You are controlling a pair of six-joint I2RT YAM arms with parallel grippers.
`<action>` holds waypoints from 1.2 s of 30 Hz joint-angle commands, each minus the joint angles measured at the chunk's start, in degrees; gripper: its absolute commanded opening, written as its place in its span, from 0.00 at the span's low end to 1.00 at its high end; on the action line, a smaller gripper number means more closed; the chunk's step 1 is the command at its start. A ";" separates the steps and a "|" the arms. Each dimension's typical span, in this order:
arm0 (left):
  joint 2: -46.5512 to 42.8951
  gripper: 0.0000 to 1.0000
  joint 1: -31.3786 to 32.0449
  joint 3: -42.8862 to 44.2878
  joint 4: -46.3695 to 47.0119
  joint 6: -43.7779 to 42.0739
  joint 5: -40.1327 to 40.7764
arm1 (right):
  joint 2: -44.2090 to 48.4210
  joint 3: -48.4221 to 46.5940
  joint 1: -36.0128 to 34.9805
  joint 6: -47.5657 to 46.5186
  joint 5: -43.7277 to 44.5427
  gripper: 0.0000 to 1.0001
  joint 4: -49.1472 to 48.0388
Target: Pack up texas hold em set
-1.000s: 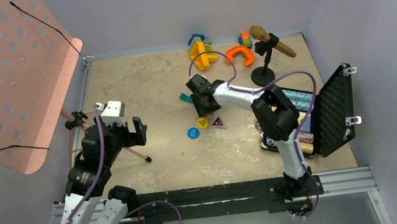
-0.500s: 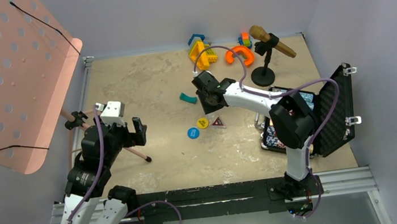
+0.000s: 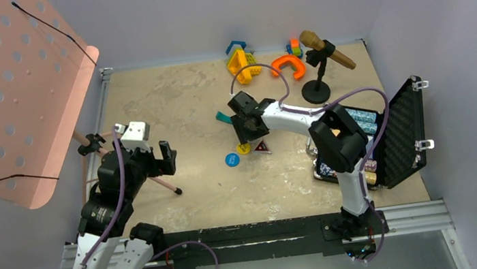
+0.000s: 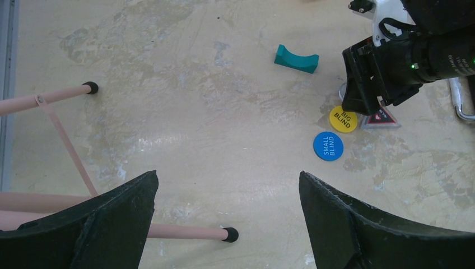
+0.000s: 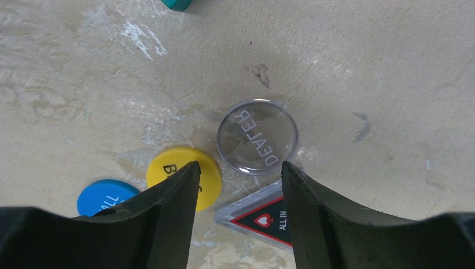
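Observation:
The black case [image 3: 401,129] stands open at the right, with chip rows [image 3: 362,119] partly hidden by my right arm. A blue token [image 3: 231,159], a yellow token [image 3: 244,148] and a triangular token [image 3: 262,147] lie together mid-table. My right gripper [image 3: 249,123] hovers just above them, open and empty. In its wrist view [image 5: 238,168] the jaws frame a clear "DEALER" disc [image 5: 257,137], with the yellow token [image 5: 182,172], the blue token [image 5: 103,196] and the triangular "ALL IN" token [image 5: 260,217] beside it. My left gripper [image 3: 156,159] is open and empty at the left [image 4: 227,185].
A teal curved piece [image 3: 222,116] lies just left of the right gripper. Orange, yellow and blue plastic toys [image 3: 261,63] and a microphone on a stand [image 3: 317,63] sit at the back. A pink perforated music stand [image 3: 11,94] stands at the left, with its legs [image 4: 67,151] near my left gripper.
My right gripper drew back and to the right half a second ago, then came back over the tokens. The left arm has not moved.

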State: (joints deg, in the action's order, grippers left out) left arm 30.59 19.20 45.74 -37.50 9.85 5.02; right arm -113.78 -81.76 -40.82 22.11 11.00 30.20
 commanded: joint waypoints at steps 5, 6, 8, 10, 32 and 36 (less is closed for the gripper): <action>-0.35 0.99 0.05 0.76 1.17 -0.79 -0.36 | -1.37 -4.07 0.12 0.82 4.03 0.62 -0.59; -0.31 0.99 0.00 0.77 1.13 -0.79 -0.42 | -1.57 -4.27 0.12 0.98 4.28 0.62 -0.58; -0.31 0.99 0.04 0.77 1.16 -0.79 -0.44 | -2.00 -4.77 0.25 1.06 4.70 0.62 -0.25; -0.37 0.99 0.05 0.76 1.12 -0.79 -0.45 | -2.51 -5.35 0.45 1.07 4.71 0.62 0.11; -0.53 0.99 0.05 0.82 1.24 -0.71 -0.88 | -5.26 -3.99 1.53 2.11 2.70 0.58 1.58; -0.62 0.99 0.04 0.77 1.27 -0.73 -0.89 | -5.18 -3.34 1.53 2.24 2.66 0.49 1.80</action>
State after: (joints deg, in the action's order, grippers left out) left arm 30.39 19.20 45.74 -37.47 9.85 4.69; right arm -118.93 -86.37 -39.31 23.38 13.80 30.63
